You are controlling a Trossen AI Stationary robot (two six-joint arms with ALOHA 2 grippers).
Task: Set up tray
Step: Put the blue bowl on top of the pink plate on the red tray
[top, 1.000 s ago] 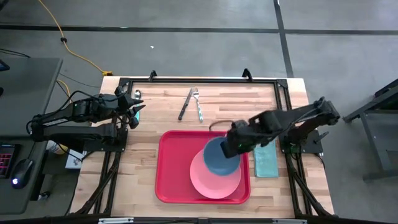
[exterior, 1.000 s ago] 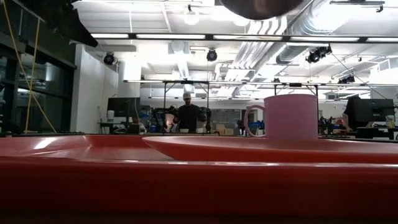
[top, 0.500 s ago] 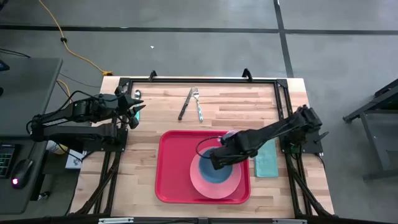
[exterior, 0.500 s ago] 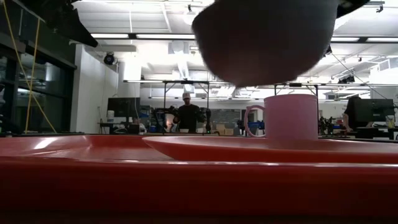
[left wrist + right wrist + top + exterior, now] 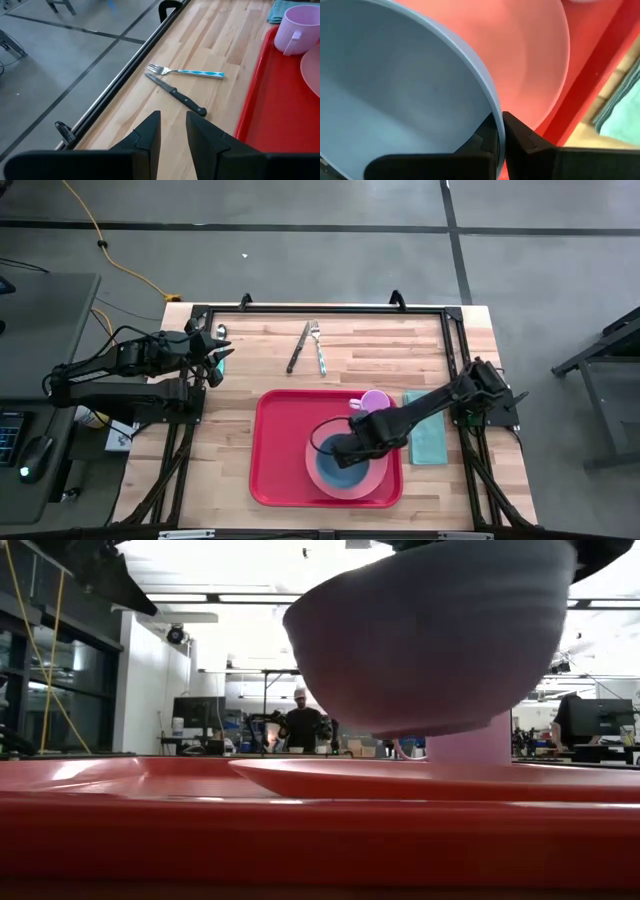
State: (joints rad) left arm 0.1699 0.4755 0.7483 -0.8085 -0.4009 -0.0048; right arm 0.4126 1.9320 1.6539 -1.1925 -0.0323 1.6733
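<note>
The red tray (image 5: 275,450) lies on the table's near middle with a round pink plate (image 5: 378,476) on its right half. A pink mug (image 5: 372,400) stands on the tray's far right corner. A blue bowl (image 5: 335,462) hangs just above the plate (image 5: 400,778), with my right gripper (image 5: 352,448) shut on it. My left gripper (image 5: 222,358) waits at the table's far left. Its fingers (image 5: 150,132) stand a little apart with nothing between them. My right gripper pinches the bowl's rim (image 5: 492,107), one finger inside the bowl and one outside. The fingers (image 5: 520,137) come from above, pointing down. The bowl (image 5: 430,640) hangs mouth up below them, its base a little above the plate and clear of it.
A fork (image 5: 319,348) and a black-handled knife (image 5: 298,348) lie side by side on the bare wood beyond the tray. A folded teal cloth (image 5: 430,440) lies right of the tray. A black frame runs along the table's far edge. A person stands far off in the room.
My right gripper has come down and toward the table's near edge and a little left, carrying the bowl. The bowl has sunk from well above the tray to just over the pink plate.
</note>
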